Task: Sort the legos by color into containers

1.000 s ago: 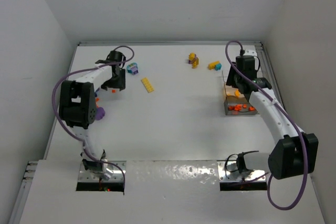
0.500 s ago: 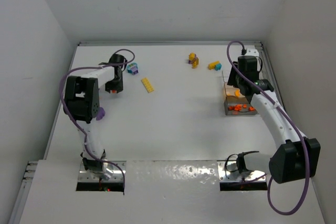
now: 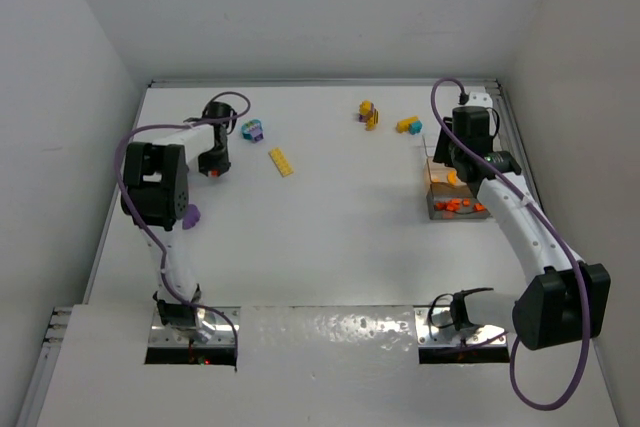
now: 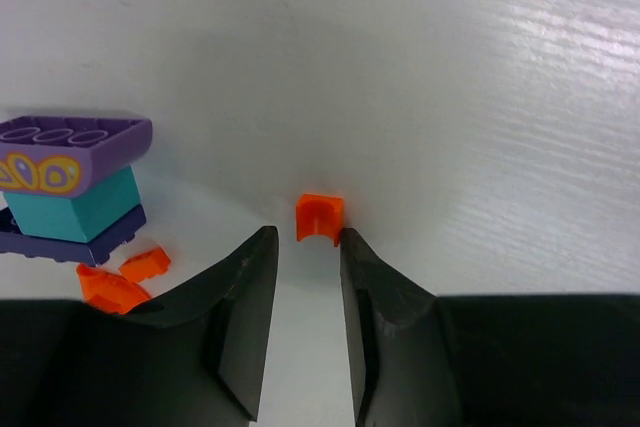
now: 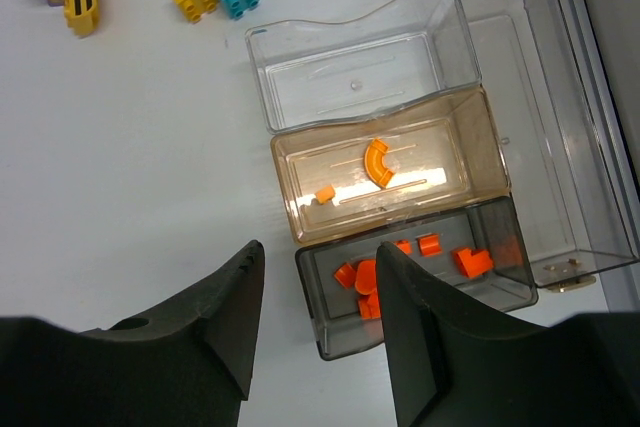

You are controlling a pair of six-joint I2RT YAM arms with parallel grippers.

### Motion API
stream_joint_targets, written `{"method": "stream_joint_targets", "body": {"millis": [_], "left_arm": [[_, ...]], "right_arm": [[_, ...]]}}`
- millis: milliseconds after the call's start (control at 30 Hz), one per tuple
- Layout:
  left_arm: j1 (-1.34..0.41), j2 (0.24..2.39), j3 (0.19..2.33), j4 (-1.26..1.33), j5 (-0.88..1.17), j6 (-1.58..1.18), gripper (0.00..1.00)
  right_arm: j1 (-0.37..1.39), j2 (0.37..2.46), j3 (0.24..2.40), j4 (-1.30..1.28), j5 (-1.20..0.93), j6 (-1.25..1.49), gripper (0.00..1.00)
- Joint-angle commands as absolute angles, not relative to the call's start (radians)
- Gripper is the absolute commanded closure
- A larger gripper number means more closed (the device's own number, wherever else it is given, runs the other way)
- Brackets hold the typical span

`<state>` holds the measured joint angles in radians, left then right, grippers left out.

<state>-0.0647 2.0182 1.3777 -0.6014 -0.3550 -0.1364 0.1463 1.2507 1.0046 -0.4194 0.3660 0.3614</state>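
Orange lego (image 4: 320, 217): tiny, stiff, light, likely slick, so pinch squarely across flat sides with left tool (image 4: 306, 234), jaws narrow yet unclenched; right tool (image 5: 320, 247) released, empty.

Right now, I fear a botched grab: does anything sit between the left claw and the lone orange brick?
Nothing visible does. The orange brick lies just off the left claw's tips, in line with their gap. The purple-teal clump and two orange bits sit aside.
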Motion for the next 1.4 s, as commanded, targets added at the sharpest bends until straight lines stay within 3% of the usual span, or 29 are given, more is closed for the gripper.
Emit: {"method": "stream_joint_targets", "body": {"millis": [0,233,433,567,600,967,1067,1200,1367], "left_arm": [[-0.037,2.063,1.399,-0.591,-0.322,-0.152,0.71],[-0.037,2.054,1.401,-0.589,-0.250,-0.147,0.80],[-0.031,2.068,1.397,-0.584,-0.264,-0.152,0.80],[-0.029,2.077,1.399,-0.571,-0.267,-0.147,0.99],[-0.029,2.079,1.401,-0.568,-0.267,-0.143,1.00],[-0.069,1.944,1.466,-0.528,-0.167,-0.011,1.00],[-0.174,1.913,1.569,-0.529,-0.135,0.050,1.00],[-0.262,1.922,1.710,-0.540,0.053,0.049,1.00],[-0.479,1.980,1.850,-0.548,0.048,0.074,1.00]], "right_arm": [[0.150,1.226,1.012,-0.387,0.383,0.348,0.52],[0.150,1.226,1.016,-0.391,0.400,0.341,0.52],[0.150,1.227,1.019,-0.385,0.393,0.341,0.52],[0.150,1.229,1.019,-0.387,0.397,0.337,0.52],[0.150,1.227,1.017,-0.387,0.397,0.336,0.52],[0.149,1.221,1.045,-0.457,0.468,0.347,0.52],[0.149,1.201,1.063,-0.486,0.524,0.356,0.52],[0.150,1.161,1.097,-0.546,0.597,0.360,0.52],[0.147,1.117,1.178,-0.647,0.696,0.341,0.51]]}}
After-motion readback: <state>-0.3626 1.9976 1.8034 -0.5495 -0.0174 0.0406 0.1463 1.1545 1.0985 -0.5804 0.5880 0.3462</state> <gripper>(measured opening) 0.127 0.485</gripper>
